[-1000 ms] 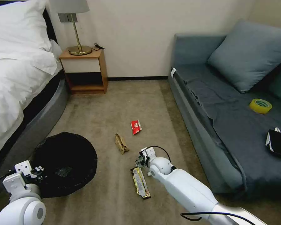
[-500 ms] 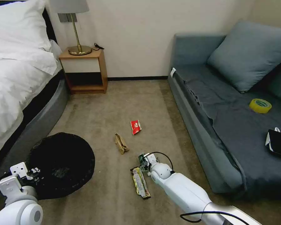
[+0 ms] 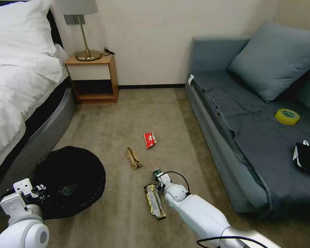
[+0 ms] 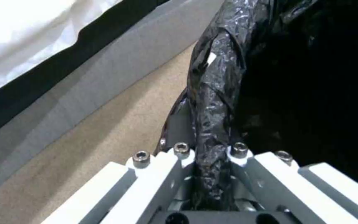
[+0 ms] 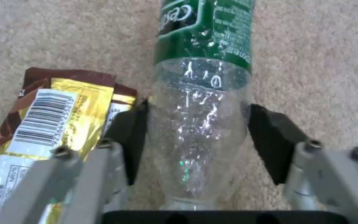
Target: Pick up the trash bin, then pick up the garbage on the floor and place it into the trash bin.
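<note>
Right claw straddling clear bottle, left claw pinching trash bin rim

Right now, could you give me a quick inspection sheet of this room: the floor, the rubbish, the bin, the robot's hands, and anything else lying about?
Surface: tan carpet, no spills seen.
Job's things: trash bin with black liner near the bed; clear bottle with green label, red snack packet, tan paper wrapper and long yellow-brown wrapper on the floor.
Clutter: yellow tape roll and black phone on the sofa.
Grippers: left gripper shut on the trash bin's rim; right gripper astride the bottle, pads beside its sides, looking open.
Cables: black cable looped at the right wrist.
Surroundings: bed, nightstand with lamp, blue sofa.
</note>
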Tool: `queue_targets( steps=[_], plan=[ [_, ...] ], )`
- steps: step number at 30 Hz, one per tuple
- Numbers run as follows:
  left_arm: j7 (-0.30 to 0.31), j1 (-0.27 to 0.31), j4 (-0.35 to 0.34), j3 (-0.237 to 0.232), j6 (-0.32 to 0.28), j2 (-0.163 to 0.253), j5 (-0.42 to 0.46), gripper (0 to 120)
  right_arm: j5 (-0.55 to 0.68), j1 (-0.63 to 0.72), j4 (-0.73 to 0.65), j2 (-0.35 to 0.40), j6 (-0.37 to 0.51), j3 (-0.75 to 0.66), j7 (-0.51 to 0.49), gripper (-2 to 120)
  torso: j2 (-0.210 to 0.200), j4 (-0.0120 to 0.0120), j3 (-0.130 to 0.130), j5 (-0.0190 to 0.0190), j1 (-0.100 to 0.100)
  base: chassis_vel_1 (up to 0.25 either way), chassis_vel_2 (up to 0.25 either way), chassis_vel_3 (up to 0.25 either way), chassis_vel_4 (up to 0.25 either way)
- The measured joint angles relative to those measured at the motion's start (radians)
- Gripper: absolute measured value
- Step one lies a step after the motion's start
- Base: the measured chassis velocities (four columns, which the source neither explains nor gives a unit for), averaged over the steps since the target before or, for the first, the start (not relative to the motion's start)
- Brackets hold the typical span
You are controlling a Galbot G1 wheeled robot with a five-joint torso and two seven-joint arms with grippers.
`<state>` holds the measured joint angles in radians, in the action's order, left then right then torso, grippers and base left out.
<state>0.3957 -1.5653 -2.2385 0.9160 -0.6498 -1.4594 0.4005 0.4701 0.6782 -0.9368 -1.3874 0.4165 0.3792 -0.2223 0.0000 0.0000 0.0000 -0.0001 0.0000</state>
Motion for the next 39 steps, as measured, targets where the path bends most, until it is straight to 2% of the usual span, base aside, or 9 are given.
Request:
queue_targets(
  steps=[7,13,17,18,22,24,27,33,39],
  plan=[
    [-0.001,0.0,0.001,-0.003,0.002,-0.003,-0.007,2,0.005,0.008,-0.034,0.014,-0.002,0.0,-0.002,29,0.0,0.0,0.0,0.0001,0.0,0.0,0.0,0.0,0.0],
    [-0.001,-0.002,0.001,-0.004,0.002,-0.003,-0.008,2,0.062,0.018,-0.187,0.061,0.022,-0.007,-0.036,22,0.0,-0.0001,0.0,0.0002,0.0,0.0,0.0,0.0,0.0],
    [-0.002,-0.001,0.006,-0.013,0.002,-0.004,-0.013,2,0.165,0.015,-0.491,0.14,0.064,-0.065,-0.094,22,0.0,-0.0001,0.0,0.0001,0.0,0.0,0.0,0.0,0.0],
    [-0.002,-0.001,0.006,-0.013,0.002,-0.004,-0.013,2,0.165,0.015,-0.491,0.14,0.064,-0.065,-0.094,22,0.0,-0.0001,0.0,0.0001,0.0,0.0,0.0,0.0,0.0],
    [-0.002,-0.001,0.014,-0.026,0.002,-0.007,-0.018,2,0.322,-0.006,-0.754,0.163,0.112,-0.085,-0.163,22,0.0,-0.0001,0.0,0.0001,0.0,0.0,0.0,0.0,0.0],
    [-0.001,0.001,0.017,-0.037,0.002,-0.011,-0.022,2,0.431,-0.024,-0.889,0.14,0.119,-0.056,-0.227,22,0.0,0.0001,0.0,0.0,0.0,0.0,0.0,0.0,0.0],
    [-0.001,0.003,0.017,-0.049,0.001,-0.016,-0.024,2,0.493,-0.04,-0.957,0.102,0.116,-0.001,-0.278,22,0.0,0.0001,0.0,-0.0001,0.0,0.0,0.0,0.0,0.0],
    [0.0,0.01,0.02,-0.06,-0.001,-0.03,-0.025,2,0.508,-0.053,-0.984,0.029,0.098,0.154,-0.335,22,0.0,0.0002,0.0,-0.0001,0.0,0.0,0.0,0.0,0.0],
    [0.002,0.016,0.017,-0.066,-0.001,-0.049,-0.029,2,0.483,-0.034,-0.913,-0.052,0.077,0.287,-0.375,22,0.0,0.0,0.0,-0.0002,0.0,0.0,0.0,0.0,0.0]
  ],
)
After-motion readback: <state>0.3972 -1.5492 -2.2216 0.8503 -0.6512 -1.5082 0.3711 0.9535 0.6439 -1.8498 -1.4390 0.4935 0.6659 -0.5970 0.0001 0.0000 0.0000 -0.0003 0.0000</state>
